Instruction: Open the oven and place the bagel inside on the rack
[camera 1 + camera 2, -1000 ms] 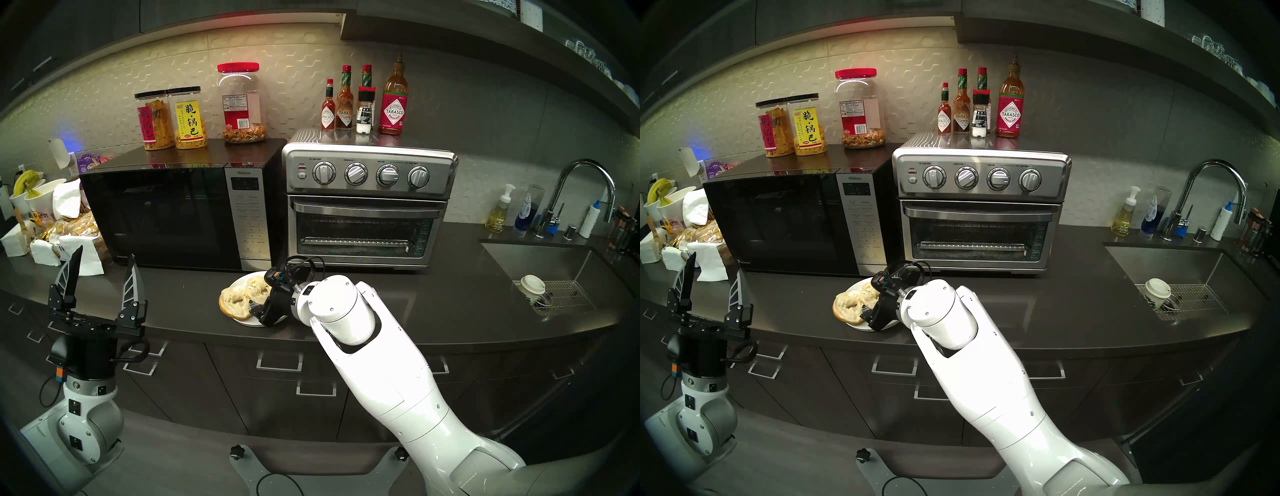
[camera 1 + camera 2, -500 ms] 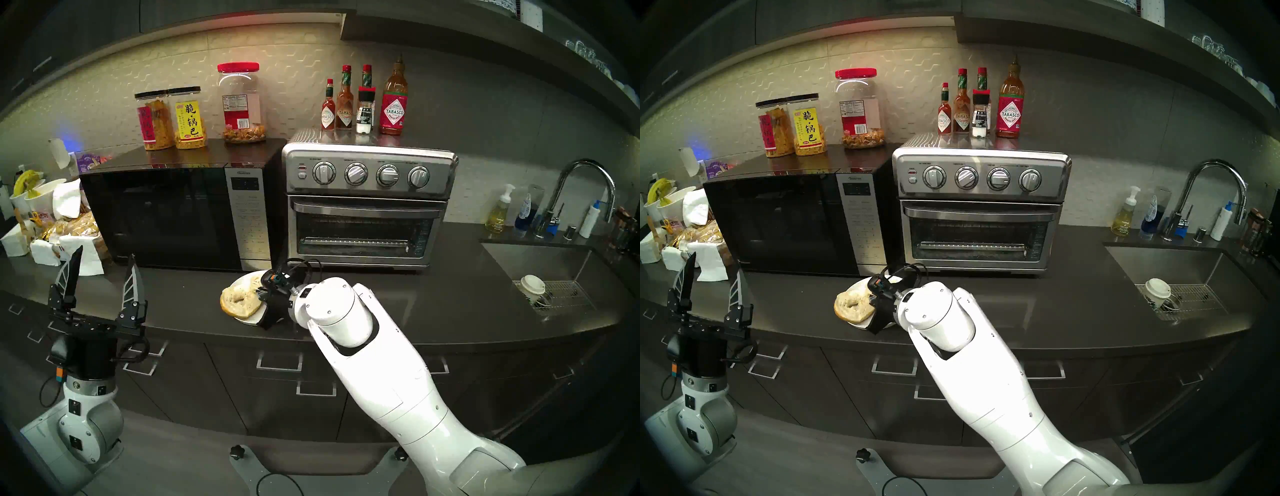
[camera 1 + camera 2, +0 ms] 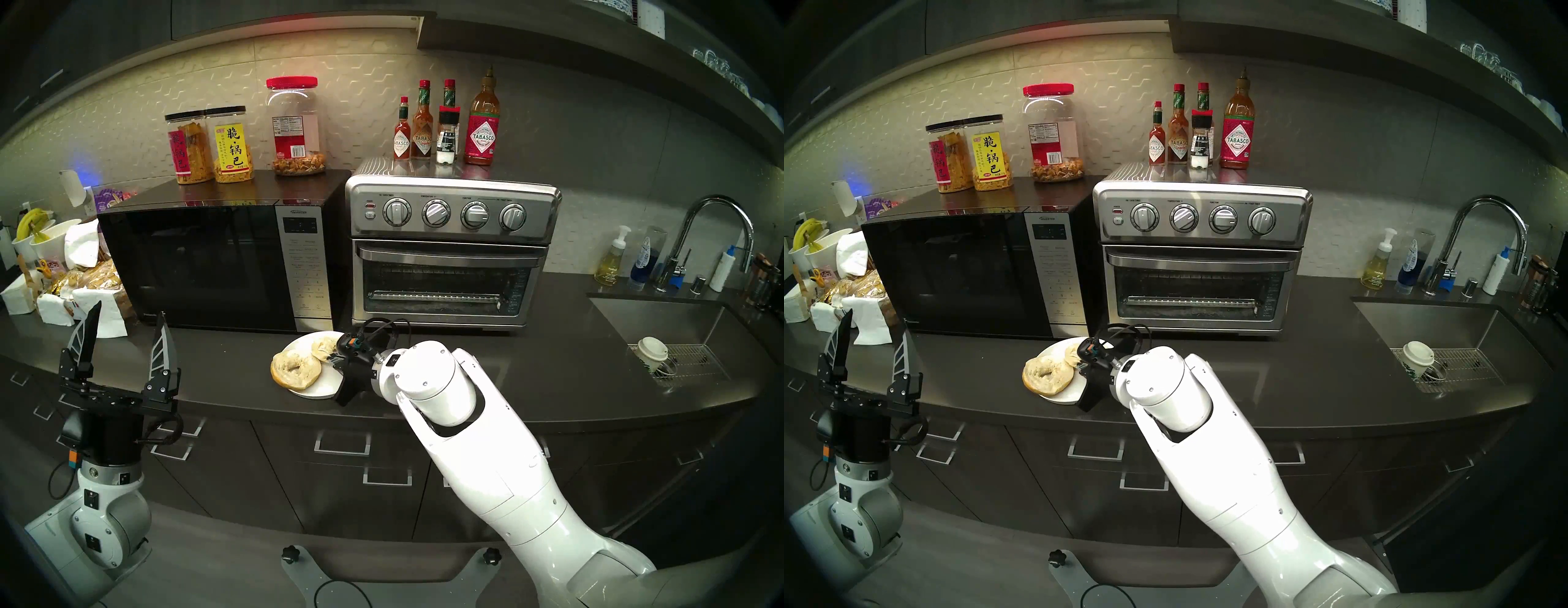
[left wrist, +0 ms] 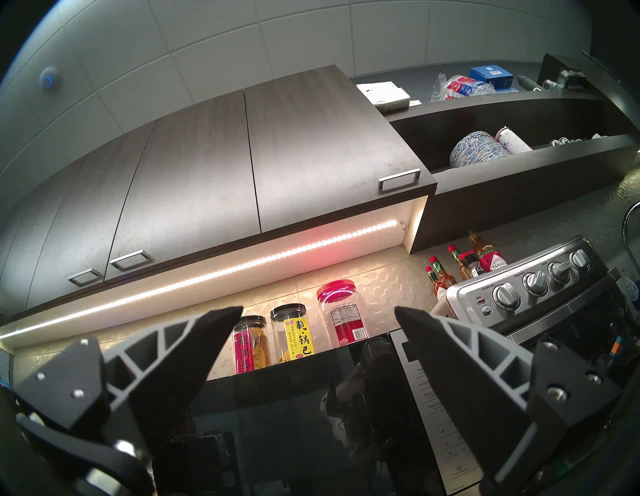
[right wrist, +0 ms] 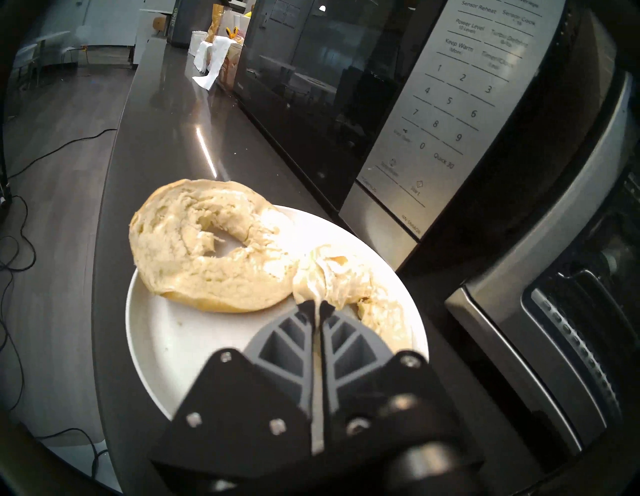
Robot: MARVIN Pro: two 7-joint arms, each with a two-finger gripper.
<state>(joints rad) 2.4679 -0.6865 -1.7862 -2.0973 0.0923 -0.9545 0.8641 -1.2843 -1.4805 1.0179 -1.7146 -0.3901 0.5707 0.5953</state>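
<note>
The stainless oven stands on the counter with its glass door shut, and the rack shows through the window. On a white plate in front of the microwave's right end the bagel lies in two halves. The larger half is on the left. My right gripper is shut, its tips pinching the near edge of the smaller half, which looks bunched there. Off to the left, my left gripper is raised above the counter edge, open and empty.
A black microwave stands directly left of the oven. Sauce bottles sit on the oven's top and snack jars on the microwave. Napkins and bread bags crowd the far left. A sink holding a paper cup lies at right.
My right gripper went from wide open to shut over the plate and shifted right. The smaller bagel half came into view. The left arm stayed still.
</note>
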